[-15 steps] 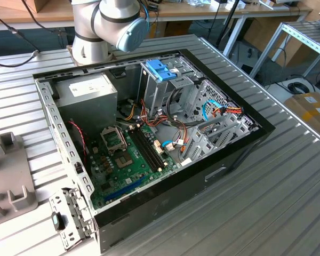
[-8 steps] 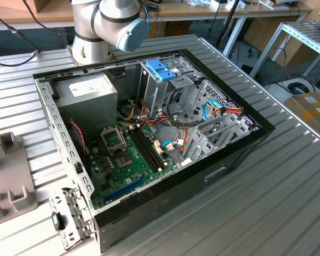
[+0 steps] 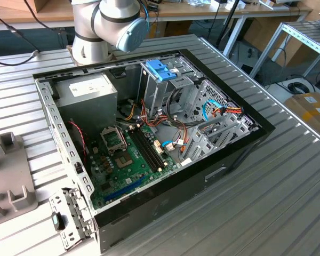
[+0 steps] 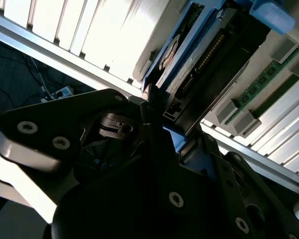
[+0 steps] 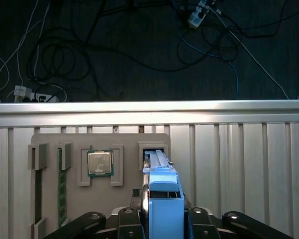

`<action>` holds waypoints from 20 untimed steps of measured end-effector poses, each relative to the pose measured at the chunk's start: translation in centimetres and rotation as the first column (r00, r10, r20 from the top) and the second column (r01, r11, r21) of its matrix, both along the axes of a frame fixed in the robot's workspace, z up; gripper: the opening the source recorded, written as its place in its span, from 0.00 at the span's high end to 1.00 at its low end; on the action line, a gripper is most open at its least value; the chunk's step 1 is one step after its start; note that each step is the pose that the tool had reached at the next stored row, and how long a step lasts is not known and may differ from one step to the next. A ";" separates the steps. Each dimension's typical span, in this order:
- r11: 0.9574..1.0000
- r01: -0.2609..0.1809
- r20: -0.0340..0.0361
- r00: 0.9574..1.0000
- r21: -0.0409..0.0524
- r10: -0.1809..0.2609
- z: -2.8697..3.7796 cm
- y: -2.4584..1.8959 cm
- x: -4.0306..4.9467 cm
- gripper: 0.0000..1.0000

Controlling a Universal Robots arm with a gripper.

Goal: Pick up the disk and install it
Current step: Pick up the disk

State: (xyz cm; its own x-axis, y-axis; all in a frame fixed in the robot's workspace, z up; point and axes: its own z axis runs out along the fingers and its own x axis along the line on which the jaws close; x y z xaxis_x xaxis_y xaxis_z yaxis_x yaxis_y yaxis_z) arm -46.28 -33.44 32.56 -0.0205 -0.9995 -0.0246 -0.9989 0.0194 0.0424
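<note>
The disk (image 5: 162, 191) stands on edge in a slot of a grey fixture plate (image 5: 89, 199), with its light-blue carrier rail facing the first wrist view's camera. My gripper (image 5: 163, 221) is shut on the disk, one black finger (image 5: 131, 219) pressed against each side of the carrier. The second wrist view shows the disk (image 4: 189, 59) from close by, with its dark body, connector edge and blue rail running away from the gripper (image 4: 169, 124). In the exterior view the open computer case (image 3: 229, 154) lies on the table, with a deeper-blue latch on a metal cage (image 3: 161, 69) inside it.
The fixture plate also holds a processor chip (image 5: 99, 163) and memory sticks (image 5: 62, 189). Beyond it is the slatted table's edge (image 5: 149, 107), then dark floor with cables. The arm's base (image 3: 106, 26) stands behind the case. Part of a grey fixture (image 3: 10, 170) lies at the exterior view's left.
</note>
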 end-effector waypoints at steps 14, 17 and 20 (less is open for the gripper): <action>1.000 0.000 0.000 1.000 0.000 0.000 0.58 0.00 0.00 0.63; 1.000 0.000 0.000 1.000 0.000 0.000 0.66 0.00 0.00 0.63; 1.000 0.000 0.000 1.000 0.000 0.000 0.78 0.00 0.00 0.63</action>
State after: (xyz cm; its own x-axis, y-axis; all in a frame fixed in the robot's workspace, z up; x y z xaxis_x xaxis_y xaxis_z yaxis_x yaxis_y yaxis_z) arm -46.28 -33.44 33.34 -0.0205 -0.9995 -0.0246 -0.9989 0.0194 0.0425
